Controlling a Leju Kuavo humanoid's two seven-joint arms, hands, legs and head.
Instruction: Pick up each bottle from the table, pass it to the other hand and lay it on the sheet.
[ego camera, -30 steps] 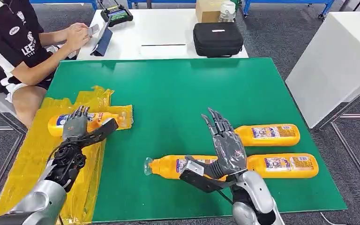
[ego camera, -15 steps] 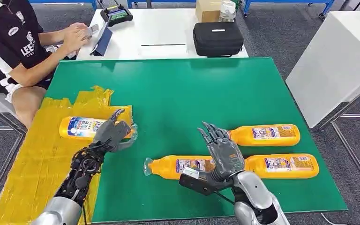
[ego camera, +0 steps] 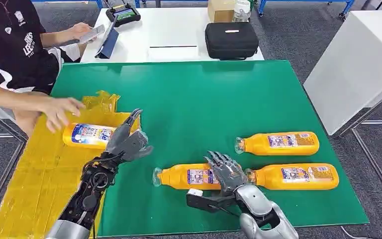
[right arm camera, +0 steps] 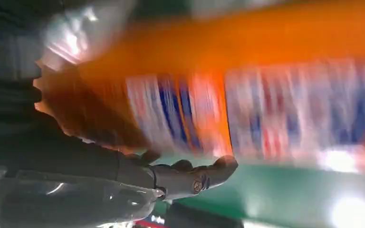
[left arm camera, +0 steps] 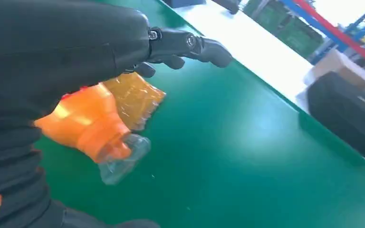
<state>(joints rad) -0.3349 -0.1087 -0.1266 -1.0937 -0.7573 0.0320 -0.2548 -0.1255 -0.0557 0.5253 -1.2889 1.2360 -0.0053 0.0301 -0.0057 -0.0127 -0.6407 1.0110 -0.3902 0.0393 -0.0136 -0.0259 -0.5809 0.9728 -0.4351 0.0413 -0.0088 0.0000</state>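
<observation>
Head view shows the left hand with its fingers spread and holding nothing, raised at the inner edge of the yellow sheet, which covers that side of the green table. Just left of that hand an orange bottle lies on the sheet, its clear cap in the left wrist view poking past the sheet's edge onto bare green; a person's hand reaches to its far end. The right hand rests its fingers over the middle bottle, thumb on the near side; whether they grip it I cannot tell, as the right wrist view is blurred. Just right of that hand lies a third bottle, with a fourth beyond it. Open green stretches ahead to the table's far edge.
</observation>
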